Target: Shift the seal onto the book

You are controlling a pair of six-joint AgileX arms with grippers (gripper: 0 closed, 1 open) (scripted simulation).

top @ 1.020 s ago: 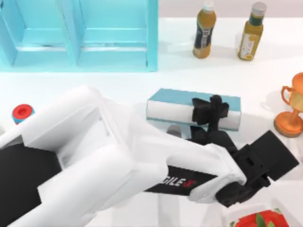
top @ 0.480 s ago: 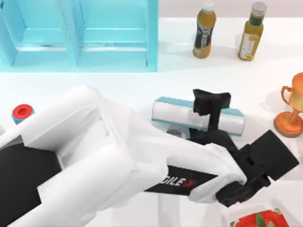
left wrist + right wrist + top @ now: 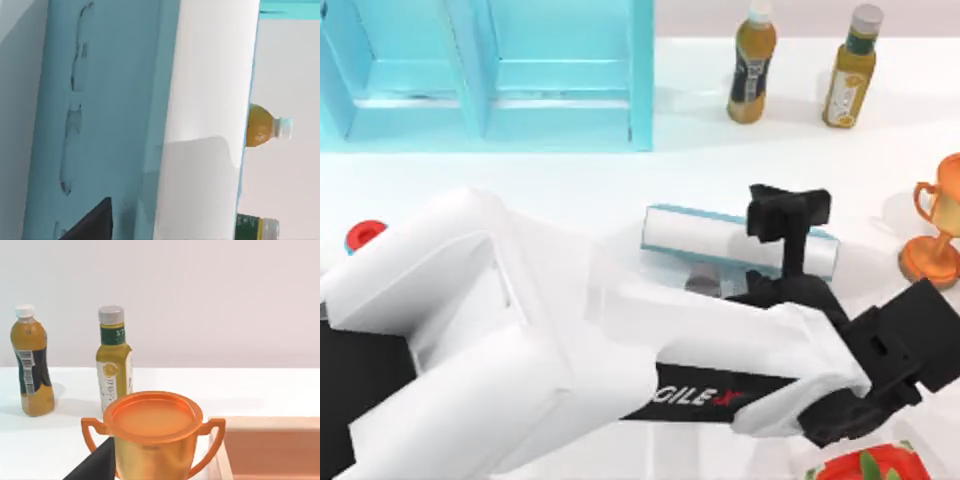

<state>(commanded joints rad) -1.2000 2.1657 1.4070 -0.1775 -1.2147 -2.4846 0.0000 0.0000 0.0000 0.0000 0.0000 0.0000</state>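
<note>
The book (image 3: 715,240) lies right of the table's middle, tipped up so its white page edges face the camera and only a thin teal strip shows along its near side. My left arm reaches across from the lower left, and my left gripper (image 3: 788,215) is at the book's right end, shut on it. Up close, the left wrist view has the teal cover (image 3: 105,115) beside the white page block. The seal is hidden. A small grey shape (image 3: 701,284) sits just in front of the book; I cannot tell what it is. My right gripper (image 3: 95,467) is parked low before the orange trophy cup (image 3: 152,432).
A turquoise shelf unit (image 3: 485,70) fills the back left. Two bottles (image 3: 752,62) (image 3: 850,68) stand at the back right, and the trophy cup (image 3: 935,235) stands at the right edge. A red-capped item (image 3: 362,236) sits at the left and a red-and-green pack (image 3: 865,466) at the front right.
The left gripper has moved right and away from the front edge with the book's right end. The book has slid right and tipped further, so less teal cover shows.
</note>
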